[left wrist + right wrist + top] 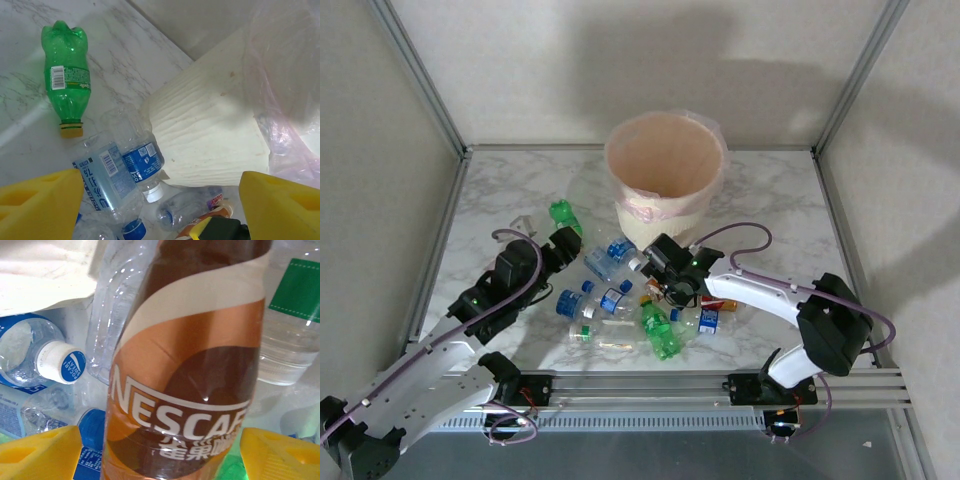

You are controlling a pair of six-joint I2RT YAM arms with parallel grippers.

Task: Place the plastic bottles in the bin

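- Several small plastic bottles (pixel 617 302), mostly clear with blue caps, lie heaped on the white marble tabletop (pixel 790 200); a green plastic bottle (pixel 660 330) lies at the heap's near edge;
- right hand (pixel 160 452) is released, its yellow pads spread either side of a brown-and-orange-labelled Nescafé bottle (pixel 190 365), not clamping it;
- left hand (pixel 160 200) is released too, nothing between its pads;
- beyond it a second green bottle (pixel 65 75) lies alone on its side;
- farthest, the round cream bin (pixel 665 228) with a pinkish liner bag stands upright, bottles just beside its base.

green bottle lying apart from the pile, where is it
Top view: the green bottle lies on the table just left of the bin, at the far-left edge of the bottle pile.
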